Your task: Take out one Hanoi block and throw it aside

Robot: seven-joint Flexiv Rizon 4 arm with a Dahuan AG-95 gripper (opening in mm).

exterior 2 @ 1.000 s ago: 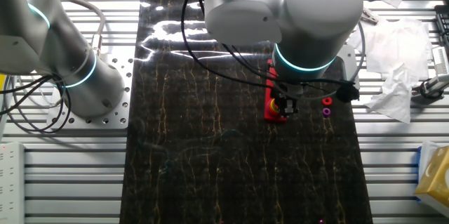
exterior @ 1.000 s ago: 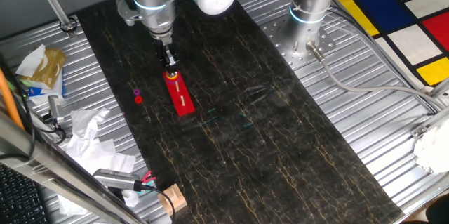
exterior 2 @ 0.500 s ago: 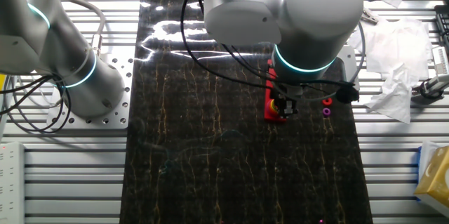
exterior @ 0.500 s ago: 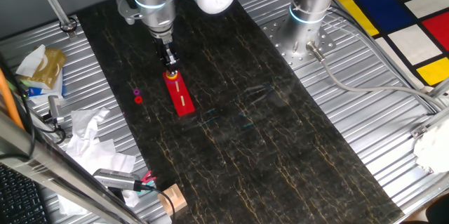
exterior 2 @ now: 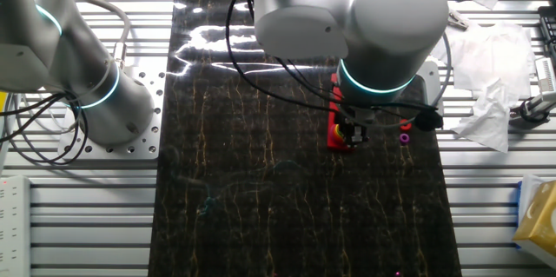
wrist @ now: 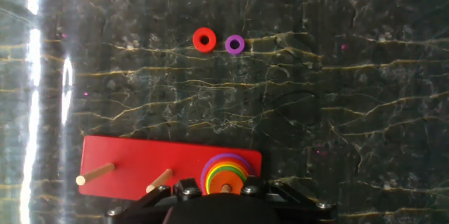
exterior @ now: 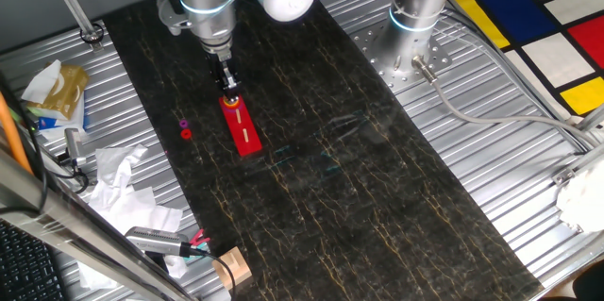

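Directly over the board's point(wrist: 140, 164) ring stack point(wrist: 224, 175) hangs the hand point(exterior: 229, 86).

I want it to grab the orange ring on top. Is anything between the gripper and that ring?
Nothing visible is in the way. The gripper hangs right above the stack, and the orange ring is the topmost one, uncovered.

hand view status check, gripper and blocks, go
Gripper low over ring stack on red board, jaw state unclear. Red Hanoi block off board beside purple ring. Two pegs bare, nothing blocking.
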